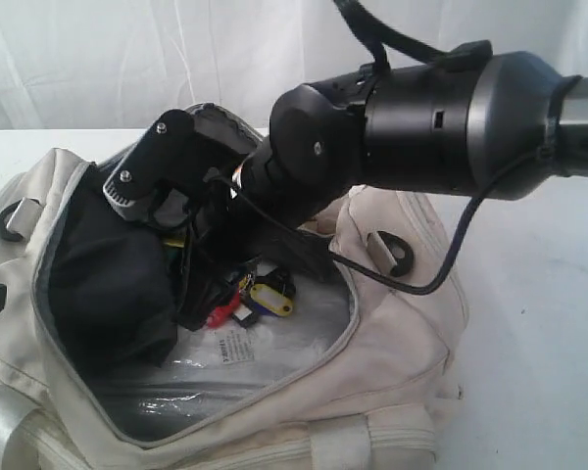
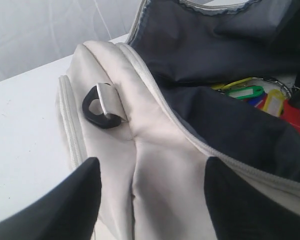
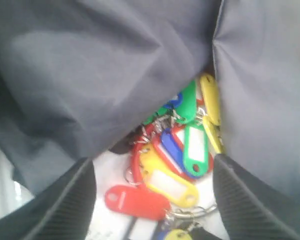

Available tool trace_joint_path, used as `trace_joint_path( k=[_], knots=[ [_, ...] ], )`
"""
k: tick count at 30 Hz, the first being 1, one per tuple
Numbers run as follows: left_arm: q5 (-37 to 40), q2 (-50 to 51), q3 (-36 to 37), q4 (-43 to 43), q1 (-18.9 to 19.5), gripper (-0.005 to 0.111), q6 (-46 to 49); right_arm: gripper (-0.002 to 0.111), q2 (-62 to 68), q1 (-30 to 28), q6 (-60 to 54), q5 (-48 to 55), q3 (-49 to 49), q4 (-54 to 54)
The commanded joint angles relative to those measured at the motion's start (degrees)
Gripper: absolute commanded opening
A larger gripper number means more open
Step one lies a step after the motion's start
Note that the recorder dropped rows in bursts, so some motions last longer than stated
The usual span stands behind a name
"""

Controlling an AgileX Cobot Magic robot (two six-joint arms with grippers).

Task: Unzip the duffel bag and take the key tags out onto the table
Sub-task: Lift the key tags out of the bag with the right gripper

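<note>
A: In the exterior view the right arm [image 1: 441,108] is filling the upper foreground, black and bulky, and it is slanting down into the duffel bag [image 1: 392,333].
B: How is the bag looking?
A: It is lying on the white table [image 1: 539,323] with its mouth gaping. Cream fabric is sagging around a grey zipper edge [image 1: 49,264], and dark lining is showing inside. The key tags [image 1: 260,299] are sitting in the opening beside the arm's end, with red, yellow and blue showing. They are lying on a clear plastic wrap [image 1: 235,352].
B: And the left wrist view?
A: The left gripper [image 2: 150,205] is hovering over the bag's cream outer end with its two dark fingers [image 2: 55,210] spread wide and clasping nothing. A black buckle [image 2: 101,106] is sitting on the fabric just beyond them. Past the zipper line, green, yellow and red tags are peeking over a fold of the lining [image 2: 215,45].
B: Whether those fingers are touching the fabric?
A: That cannot be told.
B: The right wrist view?
A: The right gripper [image 3: 155,200] is hanging inside the bag with its ribbed fingers [image 3: 65,200] parted. The bunch is lying between and just beyond them, ungripped. Some tags are showing white label windows, and metal rings are linking them. Grey lining is crowding in around them.
</note>
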Motion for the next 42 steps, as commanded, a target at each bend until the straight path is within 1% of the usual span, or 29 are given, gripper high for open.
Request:
trace_joint_path(
  k=[1, 4, 8, 10, 11, 14, 15, 16, 17, 21, 27, 30, 36, 42],
  knots=[
    [-0.06, -0.28, -0.14, 0.41, 0.01, 0.063, -0.36, 0.062, 5.72, -0.60, 0.81, 1.26, 0.01, -8.16],
    [-0.21, -0.28, -0.14, 0.41, 0.01, 0.063, -0.36, 0.062, 10.52, -0.60, 2.59, -0.82, 0.01, -8.42],
    [-0.21, -0.28, -0.14, 0.41, 0.01, 0.063, -0.36, 0.062, 12.48, -0.60, 5.63, -2.62, 0.01, -8.42],
    [-0.21, -0.28, -0.14, 0.41, 0.01, 0.063, -0.36, 0.056, 12.99, -0.60, 5.65, -2.51, 0.01, -8.42],
    [-0.21, -0.28, -0.14, 0.41, 0.01, 0.063, -0.36, 0.050, 12.99, -0.60, 5.65, -2.36, 0.01, -8.42],
    [-0.21, -0.28, -0.14, 0.41, 0.01, 0.063, -0.36, 0.023, 12.72, -0.60, 5.65, -1.75, 0.01, -8.42],
    [-0.21, -0.28, -0.14, 0.41, 0.01, 0.063, -0.36, 0.011, 12.40, -0.60, 5.65, -1.18, -0.11, -8.42],
    [-0.21, -0.28, -0.14, 0.41, 0.01, 0.063, -0.36, 0.004, 12.14, -0.60, 5.65, -0.83, -0.11, -8.42],
    [-0.21, -0.28, -0.14, 0.41, 0.01, 0.063, -0.36, 0.000, 11.38, -0.60, 5.75, -0.27, -0.11, -8.42],
    [0.08, -0.28, -0.14, 0.41, 0.01, 0.063, -0.36, 0.000, 6.75, -0.60, 5.87, 1.55, -0.11, -8.42],
    [0.71, -0.28, -0.14, 0.41, 0.01, 0.063, -0.36, 0.000, -4.86, -0.73, 5.87, 2.27, -0.11, -9.26],
    [0.71, -0.28, -0.14, 0.41, 0.01, 0.063, -0.36, 0.000, -10.50, -1.93, 6.63, 2.71, -0.11, -9.75],
    [1.05, -0.28, -0.14, 0.10, 0.01, 0.063, -0.36, 0.000, -21.68, -7.54, 9.20, 6.23, -0.11, -11.21],
    [1.05, -0.28, -0.14, 0.10, 0.01, 0.063, -0.36, 0.000, -30.91, -14.56, 11.37, 12.96, -0.11, -17.40]
  ],
)
